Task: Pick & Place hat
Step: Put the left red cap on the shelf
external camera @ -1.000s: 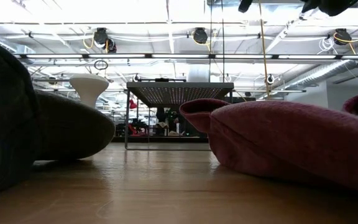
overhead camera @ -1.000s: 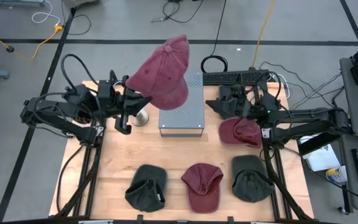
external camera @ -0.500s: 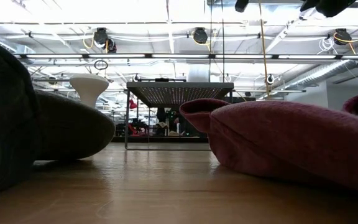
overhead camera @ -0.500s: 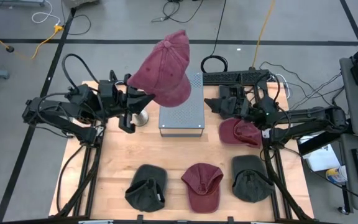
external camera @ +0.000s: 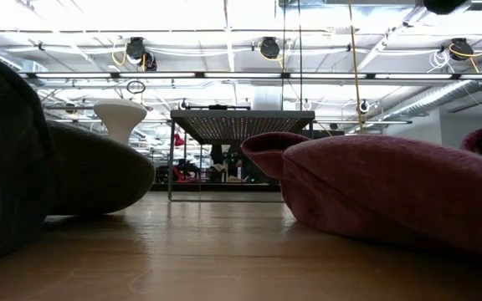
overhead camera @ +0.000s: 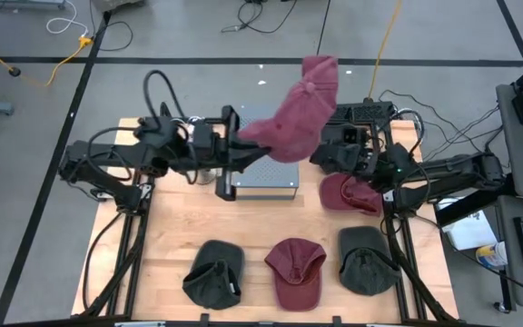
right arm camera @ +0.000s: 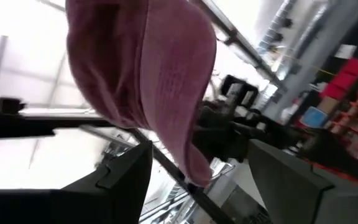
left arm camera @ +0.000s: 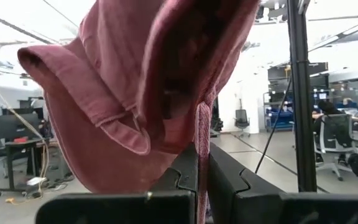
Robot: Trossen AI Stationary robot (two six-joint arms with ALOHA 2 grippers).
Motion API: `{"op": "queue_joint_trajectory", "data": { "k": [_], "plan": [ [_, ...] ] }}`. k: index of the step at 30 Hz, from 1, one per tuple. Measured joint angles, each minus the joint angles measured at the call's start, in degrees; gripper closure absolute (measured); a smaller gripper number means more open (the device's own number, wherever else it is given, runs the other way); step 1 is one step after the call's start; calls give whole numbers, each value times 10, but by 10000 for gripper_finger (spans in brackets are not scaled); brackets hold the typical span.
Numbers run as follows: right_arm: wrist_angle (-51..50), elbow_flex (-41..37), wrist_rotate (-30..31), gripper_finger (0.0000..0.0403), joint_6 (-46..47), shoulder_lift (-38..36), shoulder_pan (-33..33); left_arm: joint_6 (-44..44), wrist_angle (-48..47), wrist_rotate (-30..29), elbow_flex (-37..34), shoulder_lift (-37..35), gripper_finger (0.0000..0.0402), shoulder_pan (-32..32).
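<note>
A maroon cap is in the air over the grey box, held by my left gripper, which reaches in from the table's left and is shut on it. In the left wrist view the cap fills the picture above my left gripper. My right gripper is open just right of the cap. In its wrist view the cap hangs ahead of and between the spread fingers of my right gripper; I cannot tell whether they touch it. My left gripper pinches a narrow strip of the cap's edge between its two fingers. The fingers come level from the table's left. The cap is lifted clear above the grey box, with its crown bulging away from the fingers.
Another maroon cap lies right of the grey box under the right arm. Along the near edge lie a dark green cap, a maroon cap and a dark green cap. A white stand is left of the box.
My left gripper has swung toward the table's right, carrying the maroon cap from beside the white stand to above the grey box, close to my right gripper. The cap has tilted a little, and its crown still points toward the far right.
</note>
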Motion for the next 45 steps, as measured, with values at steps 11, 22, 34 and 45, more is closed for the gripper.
{"op": "queue_joint_trajectory", "data": {
  "k": [11,22,34,45],
  "plan": [
    [-31,67,-44,149,-68,-1,44,-3,4,-14,21,19,392,4],
    [-34,67,60,294,-49,-1,67,-1,1,-31,21,19,382,1],
    [-22,67,70,397,-37,-2,67,-11,-52,8,21,14,335,1],
    [18,67,-59,399,77,1,34,-21,-197,65,19,-43,256,3]
  ]
}}
